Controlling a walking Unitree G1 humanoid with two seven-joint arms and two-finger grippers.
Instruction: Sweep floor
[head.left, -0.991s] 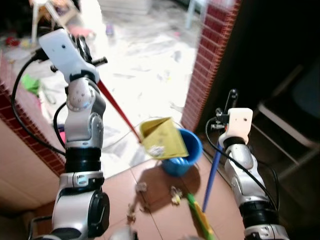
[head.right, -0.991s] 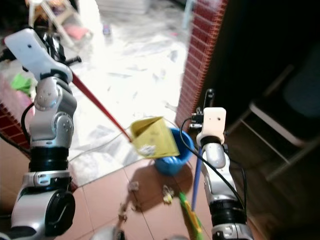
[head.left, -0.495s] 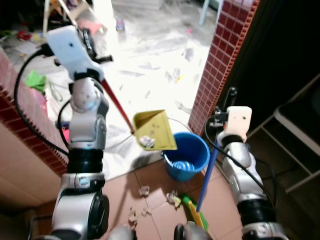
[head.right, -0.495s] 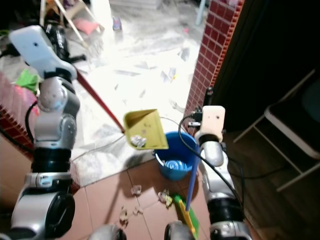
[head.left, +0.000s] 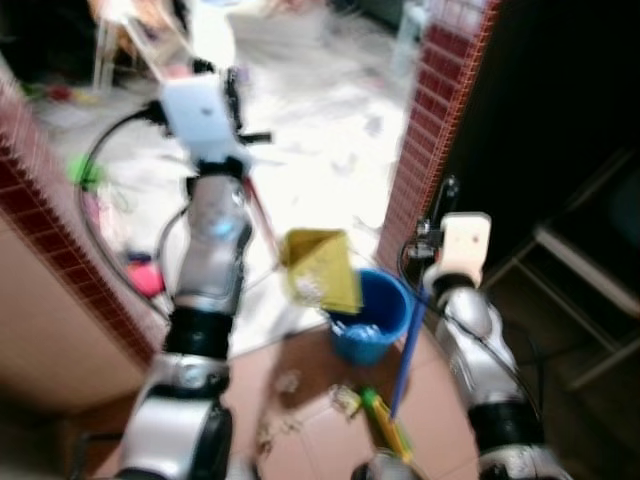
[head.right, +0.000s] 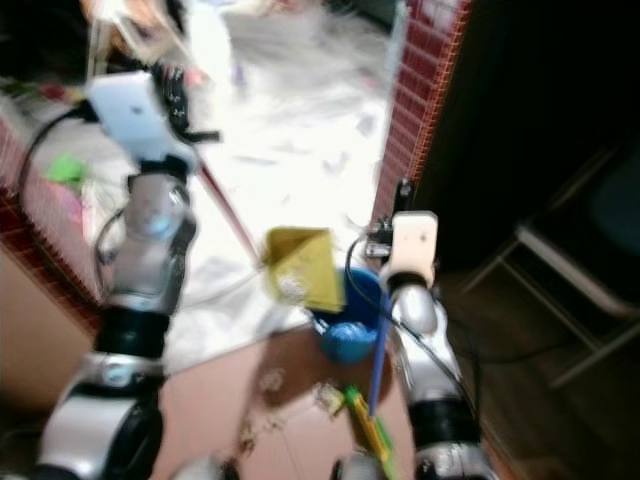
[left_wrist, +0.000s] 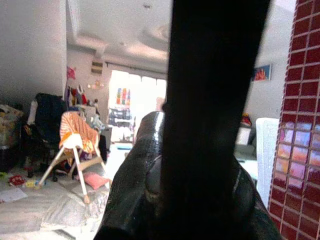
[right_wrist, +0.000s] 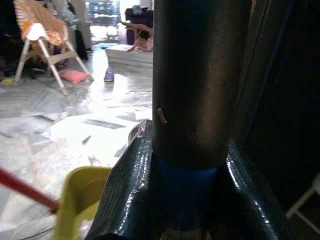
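My left gripper (head.left: 233, 86) is raised and shut on the red handle (head.left: 262, 225) of a yellow dustpan (head.left: 320, 268). The dustpan hangs tilted at the left rim of a blue bucket (head.left: 372, 316), with pale scraps in it. My right gripper (head.left: 446, 193) is shut on the upright blue handle (head.left: 409, 342) of a broom, whose green head (head.left: 386, 428) rests on the tiles. Crumpled paper scraps (head.left: 346, 400) lie on the terracotta floor in front of the bucket. In the right wrist view the fingers (right_wrist: 129, 190) clamp the dark handle (right_wrist: 195, 75).
A red brick pillar (head.left: 436, 120) rises right behind the bucket. The tall tiled side of the doorway stands on the left. A folding chair (head.left: 590, 265) stands in the dark on the right. Beyond lies a bright marble floor (head.left: 310, 130) with litter and a high chair (left_wrist: 75, 145).
The camera has swung and the picture is now blurred. The dustpan has tipped a little closer to the bucket's rim. Both grippers keep their hold.
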